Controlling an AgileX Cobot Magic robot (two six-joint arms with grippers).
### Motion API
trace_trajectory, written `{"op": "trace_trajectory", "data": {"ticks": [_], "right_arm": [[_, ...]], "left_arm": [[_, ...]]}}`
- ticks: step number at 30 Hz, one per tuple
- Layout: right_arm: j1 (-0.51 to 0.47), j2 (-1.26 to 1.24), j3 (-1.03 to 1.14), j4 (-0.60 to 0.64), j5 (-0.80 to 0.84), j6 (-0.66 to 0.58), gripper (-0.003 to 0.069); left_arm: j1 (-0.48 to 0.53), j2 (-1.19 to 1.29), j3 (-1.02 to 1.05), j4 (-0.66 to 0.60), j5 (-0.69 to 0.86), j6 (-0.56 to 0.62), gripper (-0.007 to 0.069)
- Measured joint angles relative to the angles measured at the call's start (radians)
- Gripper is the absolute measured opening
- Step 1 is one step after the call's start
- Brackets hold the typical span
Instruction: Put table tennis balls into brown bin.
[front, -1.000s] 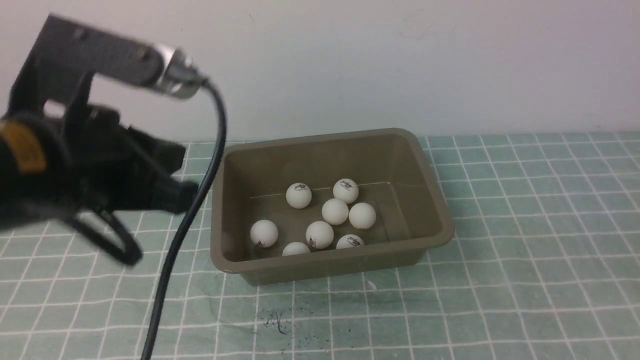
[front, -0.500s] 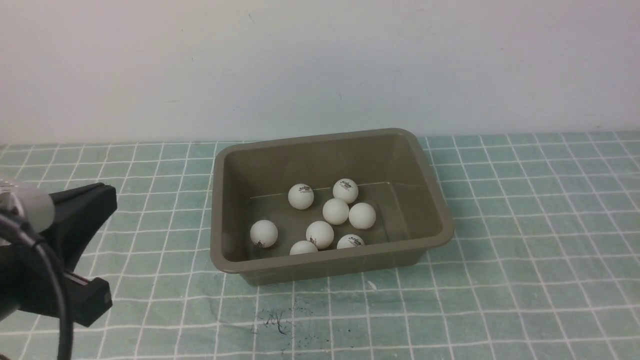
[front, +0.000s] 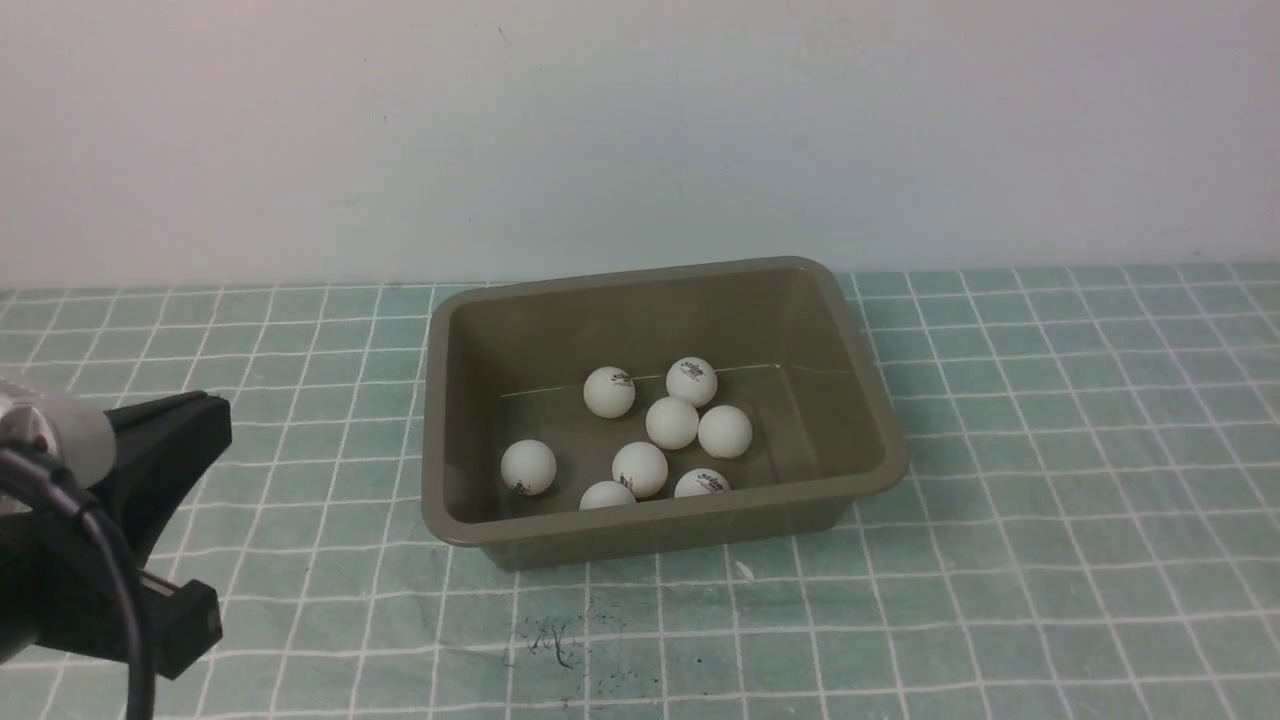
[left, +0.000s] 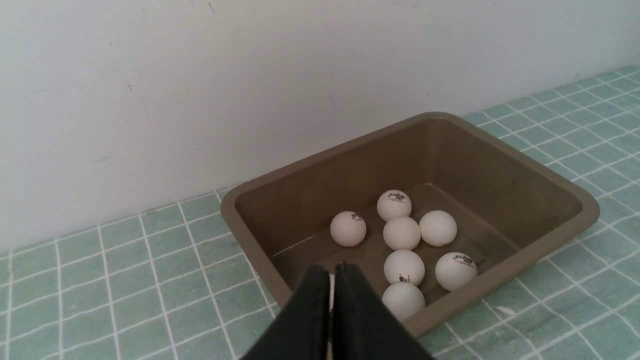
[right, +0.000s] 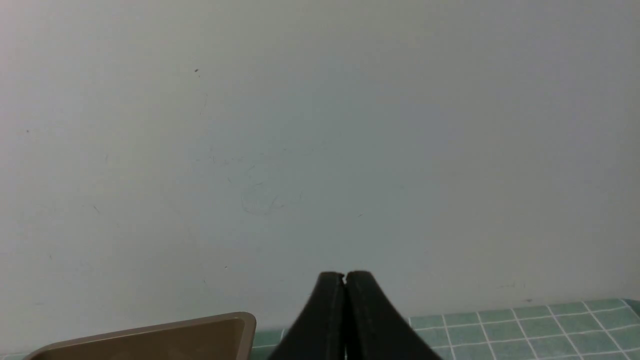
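Note:
The brown bin (front: 640, 278) stands mid-table near the wall, and several white table tennis balls (front: 671, 422) lie loose on its floor, some showing a dark logo. The left wrist view looks into the bin (left: 490, 175) at the balls (left: 401, 233). My left gripper (left: 332, 272) is shut with nothing in it and hangs well above the table, apart from the bin. In the front view only the left arm's black wrist part (front: 165, 440) shows, low at the left and apart from the bin. My right gripper (right: 345, 276) is shut and empty, facing the wall, with a corner of the bin (right: 200, 335) beside it.
A green cloth with a white grid (front: 1050, 450) covers the table. The pale wall (front: 640, 130) rises just behind the bin. A black cable (front: 120, 600) hangs from the left wrist. Dark scribble marks (front: 550, 640) lie on the cloth in front of the bin.
The left arm swung out to the left, away from the bin, then stayed almost still. One ball at the back of the bin rolled slightly right.

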Motion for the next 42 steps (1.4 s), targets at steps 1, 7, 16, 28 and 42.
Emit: {"op": "trace_trajectory", "data": {"ticks": [1, 7, 16, 28, 42], "right_arm": [[0.000, 0.000, 0.000, 0.000, 0.000, 0.000, -0.0014], [0.000, 0.000, 0.000, 0.000, 0.000, 0.000, -0.0014], [0.000, 0.000, 0.000, -0.001, -0.001, 0.001, -0.0014], [0.000, -0.001, 0.000, -0.001, 0.003, 0.001, -0.0014], [0.000, -0.001, 0.000, -0.001, 0.003, 0.001, -0.0014]], "left_arm": [[0.009, -0.019, 0.023, 0.000, 0.001, 0.005, -0.0005], [0.192, -0.291, 0.256, 0.000, 0.007, 0.015, -0.0005], [0.370, -0.589, 0.544, 0.001, 0.058, 0.046, -0.0005], [0.371, -0.592, 0.546, -0.001, 0.084, 0.049, -0.0005], [0.371, -0.592, 0.546, -0.002, 0.084, 0.049, -0.0005]]}}
